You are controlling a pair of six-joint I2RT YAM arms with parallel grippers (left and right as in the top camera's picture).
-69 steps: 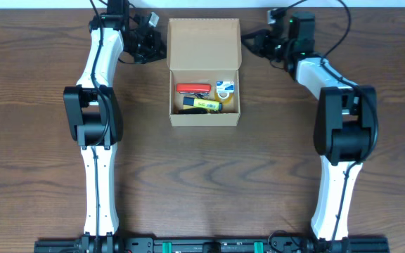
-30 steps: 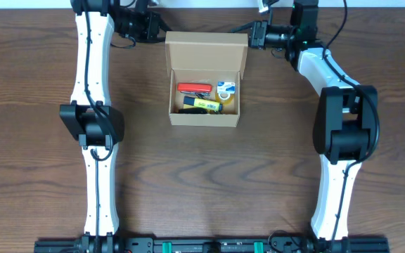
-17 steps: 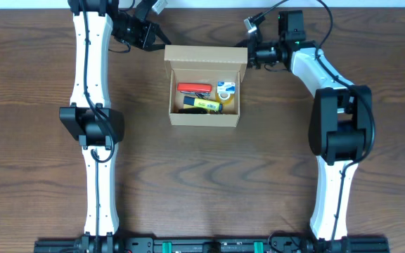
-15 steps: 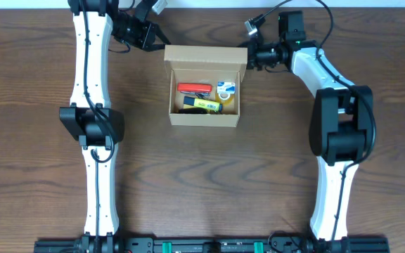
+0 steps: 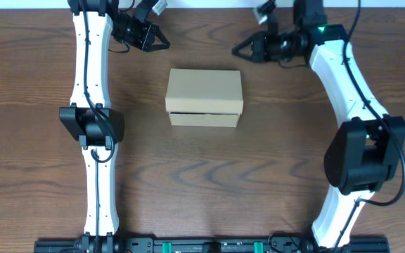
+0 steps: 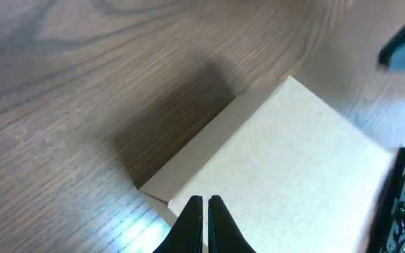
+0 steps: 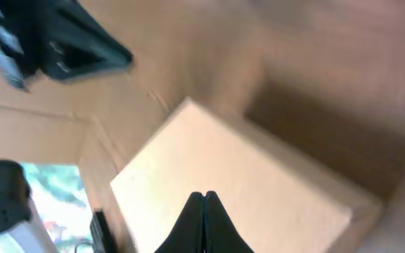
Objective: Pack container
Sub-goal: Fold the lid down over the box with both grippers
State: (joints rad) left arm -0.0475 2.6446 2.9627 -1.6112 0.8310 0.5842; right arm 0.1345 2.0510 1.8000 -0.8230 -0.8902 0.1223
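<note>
**Asker:** Where is the container, and how do the pincers stand?

**Guide:** The container (image 5: 204,97), a plain tan cardboard box, sits on the dark wood worktop (image 5: 202,183), toward the far side and between the two arms. Its lid (image 5: 204,88) lies down over the top, so nothing inside shows. Your left pincer (image 5: 162,41) hangs beyond the box's far left corner, fingers pressed together and pinching nothing. Your right pincer (image 5: 236,50) hangs beyond the far right corner, likewise pressed together and empty. Neither touches the box.

**Asker:** How should the closing be finished?

**Guide:** A dark seam runs along the front, where the lid's edge meets the front wall (image 5: 202,120). You may judge the flap down but perhaps not fully seated. If you press it, bring one closed pincer down on the middle of the lid, near that front edge. Push gently and straight down, so the light box neither slides nor tips.

**Asker:** How much room is there?

**Guide:** Wood shows all round the box. The worktop's far edge runs just behind both pincers, so approach from above rather than backing away. The left arm (image 5: 93,105) and right arm (image 5: 350,77) stand well apart from the box on either side.
</note>
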